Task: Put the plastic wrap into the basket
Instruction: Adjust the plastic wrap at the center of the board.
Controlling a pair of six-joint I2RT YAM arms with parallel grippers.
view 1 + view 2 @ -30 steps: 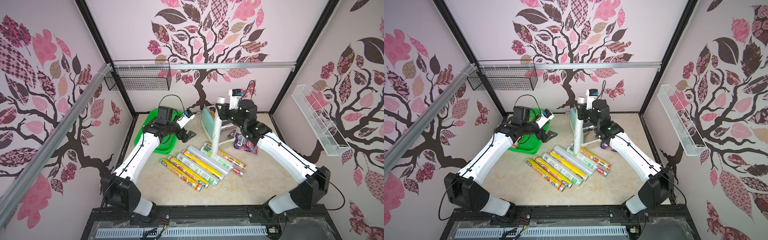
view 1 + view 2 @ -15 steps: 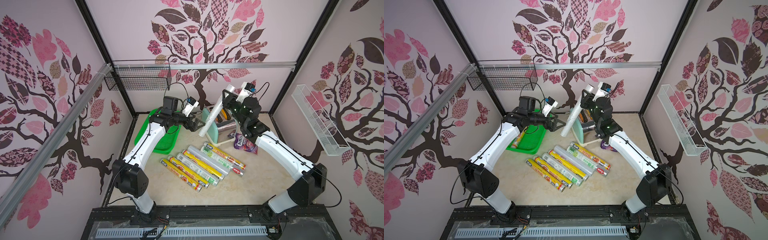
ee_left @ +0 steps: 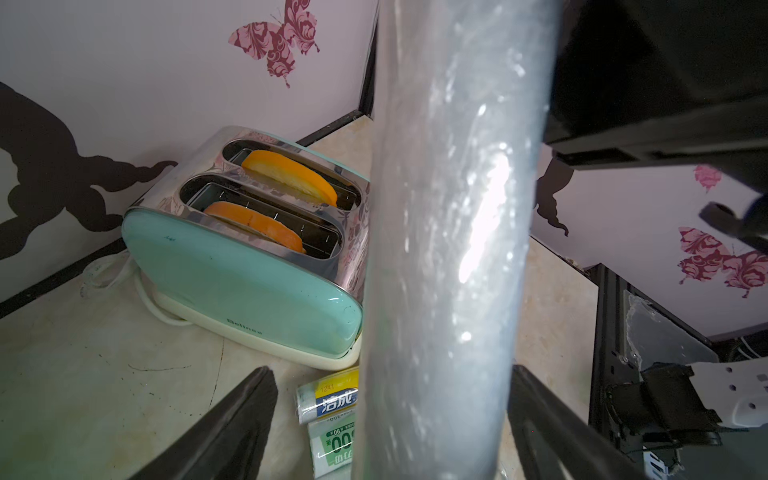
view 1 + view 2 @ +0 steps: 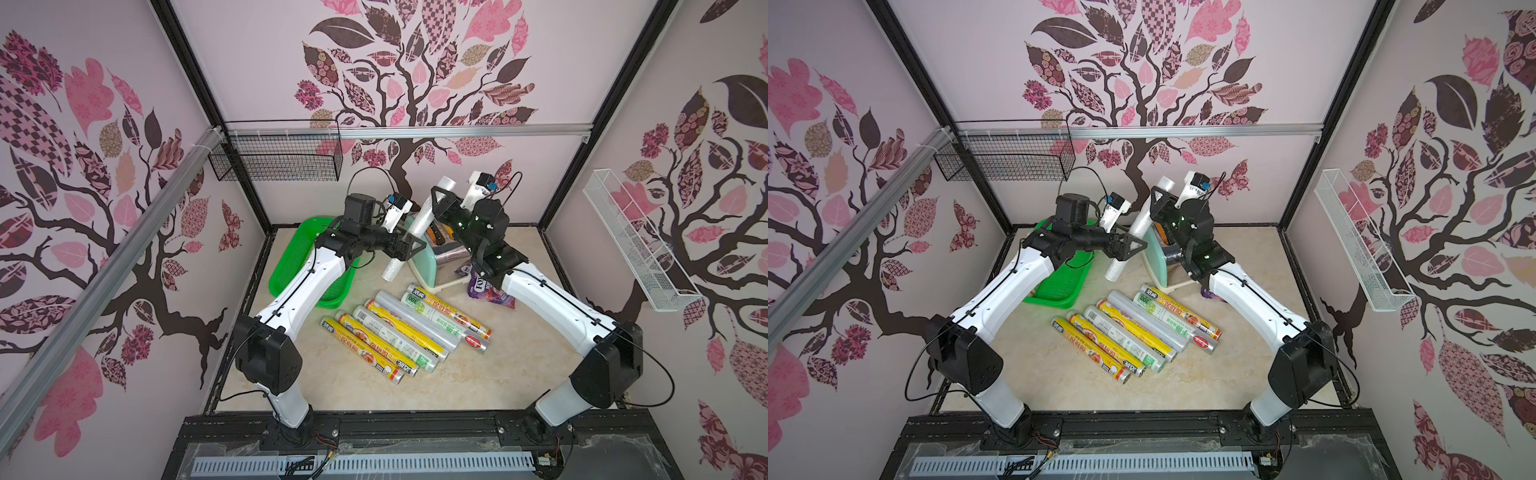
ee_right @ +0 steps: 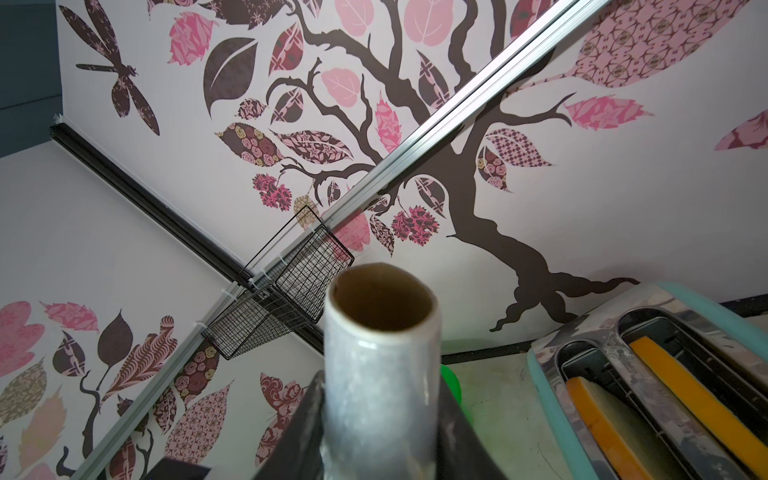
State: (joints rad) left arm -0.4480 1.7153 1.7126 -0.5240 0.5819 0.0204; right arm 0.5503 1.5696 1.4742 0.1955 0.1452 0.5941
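The clear roll (image 4: 422, 218), just lifted off the worktop (image 4: 478, 374), hangs tilted in mid-air, short of the basket (image 4: 289, 270). Your right end effector (image 4: 437, 199) grasps its top. The left end effector (image 4: 409, 247) has swung astride its lower half, jaws seemingly not yet closed, so expect a handover.

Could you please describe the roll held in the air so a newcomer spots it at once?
Find the mint-green toaster by the back wall. Beside it a clear roll slants in mid-air, its upper end in the right tool; the other rolls all lie flat.
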